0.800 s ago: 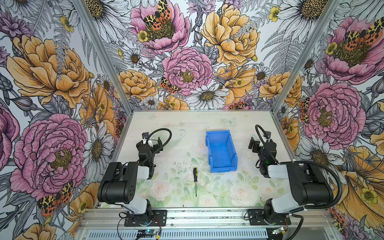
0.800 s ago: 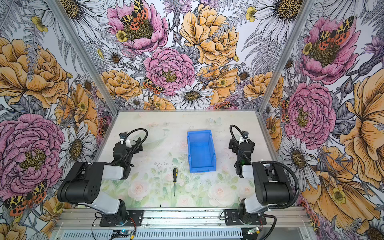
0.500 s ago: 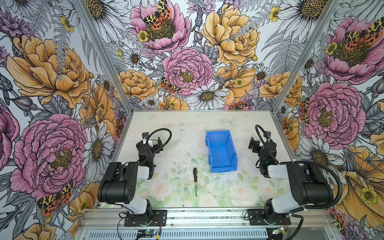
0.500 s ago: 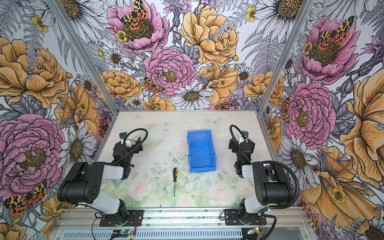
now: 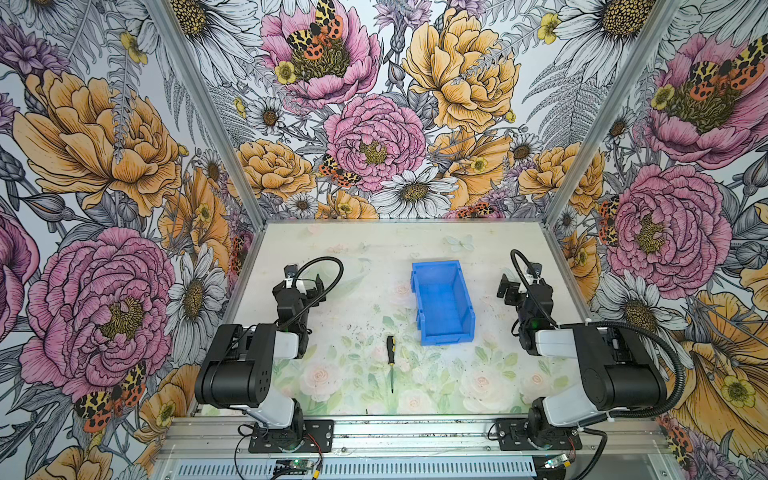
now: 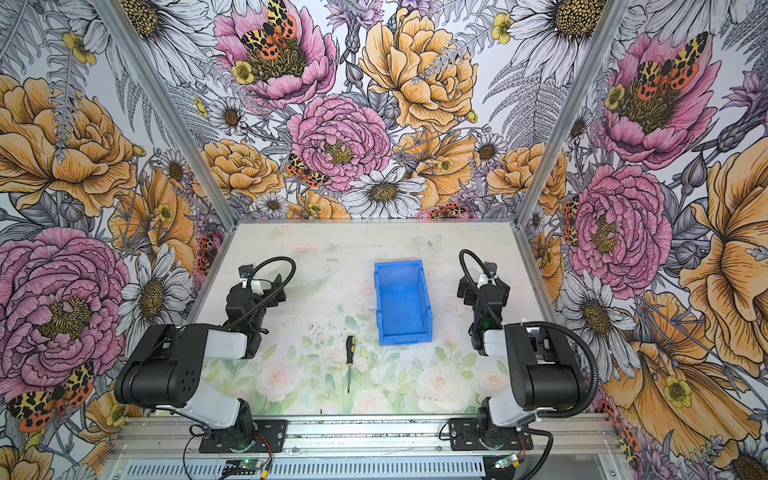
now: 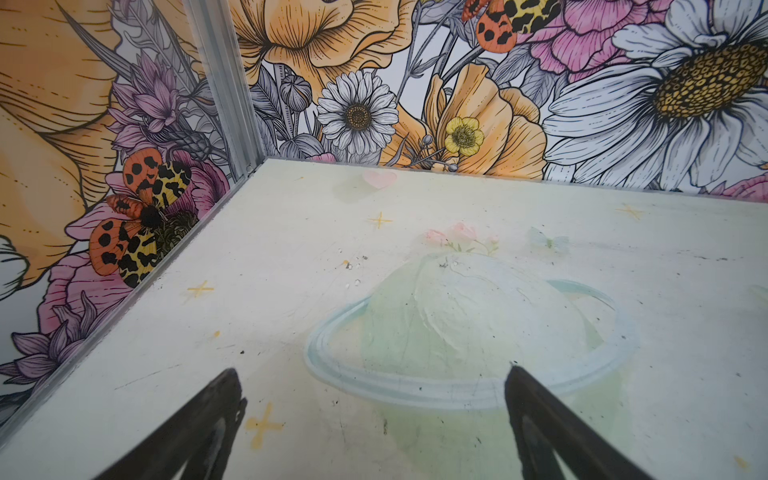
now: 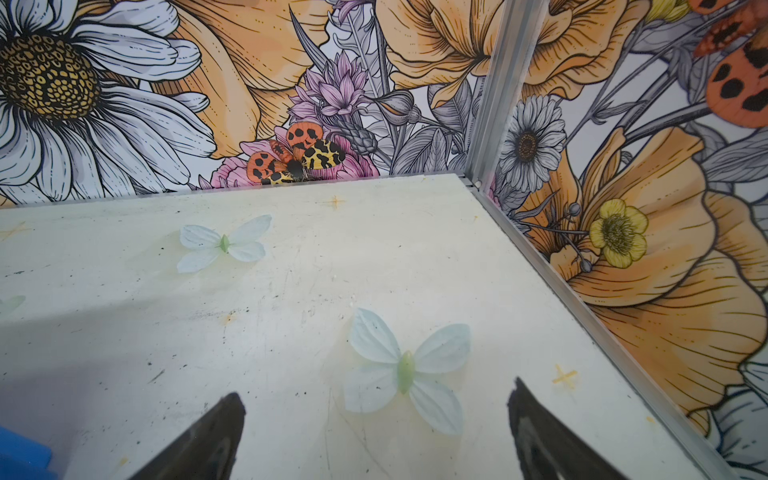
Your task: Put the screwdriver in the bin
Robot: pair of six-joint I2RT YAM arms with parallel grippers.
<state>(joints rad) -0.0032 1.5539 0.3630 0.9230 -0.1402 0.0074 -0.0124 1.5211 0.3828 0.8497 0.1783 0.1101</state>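
Approach step, nothing grasped: left claw (image 7: 370,374) and right claw (image 8: 374,395) both gape empty; next, one must reach the screwdriver (image 5: 390,356) lying near the front edge of the table (image 5: 365,249), close to the bin (image 5: 442,299).

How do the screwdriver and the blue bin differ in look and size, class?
The screwdriver is black and yellow with a dark shaft; the bin is plain blue. The screwdriver is slim; the bin is a broad, open, empty box. The screwdriver is shorter than the bin. Both rest on the table, apart.

Floral walls (image 5: 374,141), pale printed tabletop (image 5: 365,257)
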